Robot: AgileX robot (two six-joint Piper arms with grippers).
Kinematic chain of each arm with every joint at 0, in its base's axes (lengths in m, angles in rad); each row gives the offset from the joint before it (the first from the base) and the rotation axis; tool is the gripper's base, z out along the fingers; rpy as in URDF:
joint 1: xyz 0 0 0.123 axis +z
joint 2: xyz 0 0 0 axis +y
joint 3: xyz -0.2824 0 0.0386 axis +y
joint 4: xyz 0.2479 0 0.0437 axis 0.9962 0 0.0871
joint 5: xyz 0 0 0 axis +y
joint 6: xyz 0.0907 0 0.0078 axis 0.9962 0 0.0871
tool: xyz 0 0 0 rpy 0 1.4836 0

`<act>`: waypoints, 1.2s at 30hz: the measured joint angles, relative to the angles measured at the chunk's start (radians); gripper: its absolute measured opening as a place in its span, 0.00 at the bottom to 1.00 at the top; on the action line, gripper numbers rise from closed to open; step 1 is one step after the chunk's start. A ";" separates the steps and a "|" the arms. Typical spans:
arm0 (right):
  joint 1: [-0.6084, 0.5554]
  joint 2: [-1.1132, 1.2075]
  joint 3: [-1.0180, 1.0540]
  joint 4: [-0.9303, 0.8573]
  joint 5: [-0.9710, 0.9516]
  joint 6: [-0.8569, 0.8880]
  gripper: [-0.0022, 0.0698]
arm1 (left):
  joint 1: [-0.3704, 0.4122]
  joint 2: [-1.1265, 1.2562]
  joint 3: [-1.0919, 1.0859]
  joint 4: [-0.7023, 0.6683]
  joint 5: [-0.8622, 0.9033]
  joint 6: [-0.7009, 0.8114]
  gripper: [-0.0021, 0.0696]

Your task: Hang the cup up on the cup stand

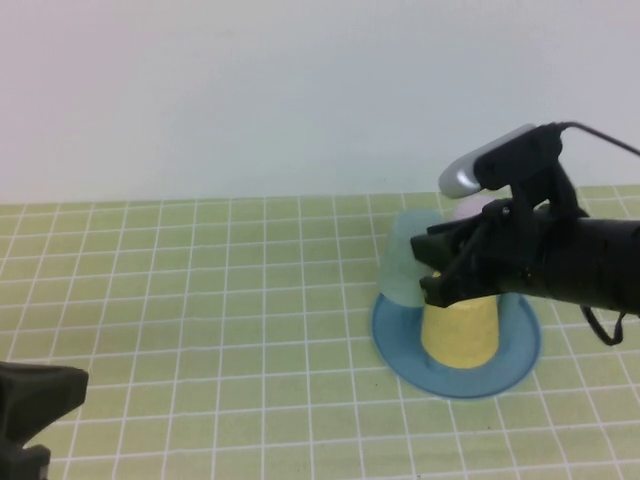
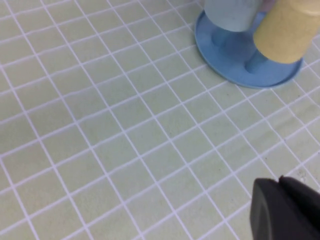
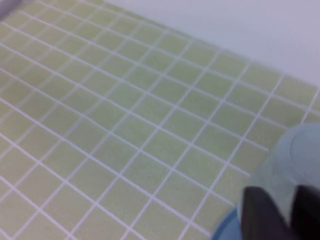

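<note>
the yellow cup [image 1: 459,333] is seen upside down on the blue cup stand [image 1: 396,345], its wide mouth toward the dish and its narrower closed base upward, so its long axis stands close to upright, perhaps a touch tilted. a mint-green cup [image 1: 404,262] is hung just behind it on the same stand, and a pale pink cup [image 1: 468,208] is partly hidden behind the arm.

the right gripper [image 1: 437,272] is held just above the yellow cup's base; its fingers appear fairly near together with nothing clamped between them, and contact with the cup cannot be confirmed. the left gripper [image 1: 25,425] is moving, held high at the near left edge of the table, well apart from the stand, jaws closed and empty.

the step in hand is judged to be the release and withdrawal. it is best done by lifting straight up along the cup's axis, so that the cup is not dragged off its peg and the green cup beside it is not knocked.
</note>
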 joint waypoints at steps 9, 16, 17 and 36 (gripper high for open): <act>0.000 -0.207 0.015 -0.082 -0.002 -0.028 0.04 | 0.000 -0.172 0.115 -0.010 -0.021 0.000 0.03; 0.000 -0.498 0.156 -0.085 -0.119 -0.085 0.03 | 0.000 -0.296 0.244 -0.016 -0.083 -0.034 0.03; 0.000 -0.552 0.187 -0.085 -0.125 -0.087 0.03 | 0.000 -0.307 0.252 -0.016 -0.096 -0.035 0.03; 0.000 -1.334 0.809 0.012 -0.065 -0.096 0.03 | -0.039 -0.317 0.298 -0.071 -0.393 -0.050 0.03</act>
